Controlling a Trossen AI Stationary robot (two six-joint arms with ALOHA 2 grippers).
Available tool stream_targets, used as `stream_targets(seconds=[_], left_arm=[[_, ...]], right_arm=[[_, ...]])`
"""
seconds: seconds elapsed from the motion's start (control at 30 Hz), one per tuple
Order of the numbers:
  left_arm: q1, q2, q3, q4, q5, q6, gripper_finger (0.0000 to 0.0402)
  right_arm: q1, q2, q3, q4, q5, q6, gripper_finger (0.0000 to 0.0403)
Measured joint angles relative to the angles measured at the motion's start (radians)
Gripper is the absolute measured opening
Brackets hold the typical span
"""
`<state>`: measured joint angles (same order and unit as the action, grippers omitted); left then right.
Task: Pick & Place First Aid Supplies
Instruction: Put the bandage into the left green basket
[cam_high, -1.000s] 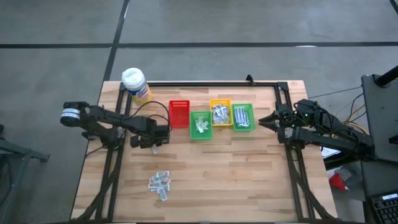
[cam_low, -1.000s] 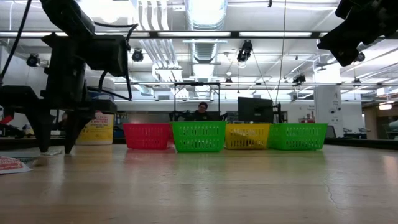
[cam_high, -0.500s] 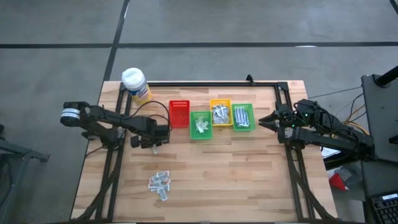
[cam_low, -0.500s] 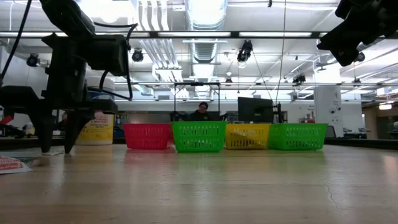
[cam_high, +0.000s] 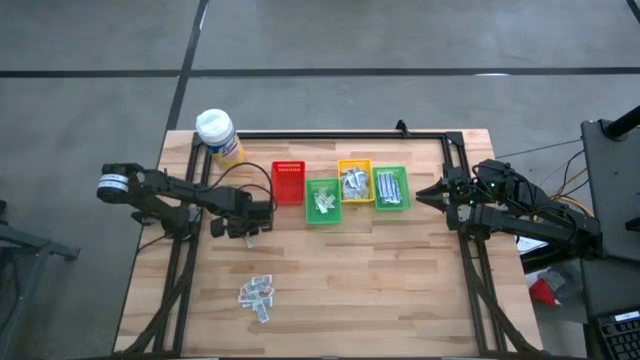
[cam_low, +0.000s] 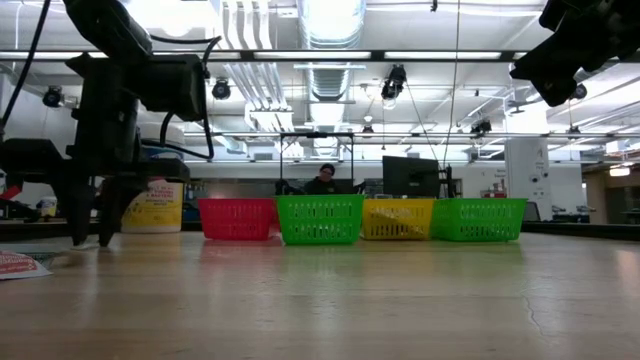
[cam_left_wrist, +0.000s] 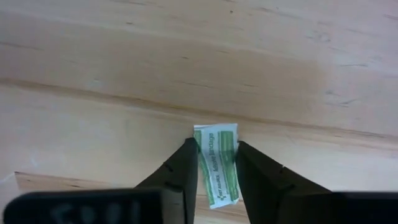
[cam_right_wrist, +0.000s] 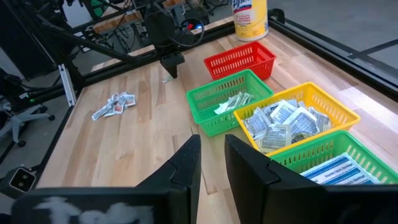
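Picking step: the left gripper (cam_left_wrist: 216, 163) is pinching a green-printed packet (cam_left_wrist: 217, 163) on the table (cam_left_wrist: 93, 74); next, lift it toward the bins (cam_high: 322, 200)

Dark jointed arms — black cables, wedge-fingered left pincer (cam_left_wrist: 214, 177)

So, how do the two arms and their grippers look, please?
Both arms are black and jointed. The left arm has a white-ringed joint and a looping black cable. The right arm shows small green lights. The left gripper and right gripper each have two dark, tapered fingers.
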<state>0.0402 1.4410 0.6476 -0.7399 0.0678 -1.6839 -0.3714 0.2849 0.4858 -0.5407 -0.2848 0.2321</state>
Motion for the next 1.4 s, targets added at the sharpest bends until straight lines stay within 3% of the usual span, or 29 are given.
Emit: stream_targets(seconds=[0.43,0.9,1.4], left_arm=[[-0.001,0.000,0.041,-0.037,-0.023,0.057,0.0080],[0.001,-0.001,0.077,-0.016,-0.051,0.102,0.0073],[0.000,-0.002,0.129,0.032,-0.058,0.148,0.0069]], right_arm=[[0.000,0.000,0.000,0.000,0.062,0.000,0.0086],[0.000,0.000,0.000,0.000,0.062,0.000,0.0068],[0.000,0.000,0.000,0.000,0.079,0.000,0.0086]])
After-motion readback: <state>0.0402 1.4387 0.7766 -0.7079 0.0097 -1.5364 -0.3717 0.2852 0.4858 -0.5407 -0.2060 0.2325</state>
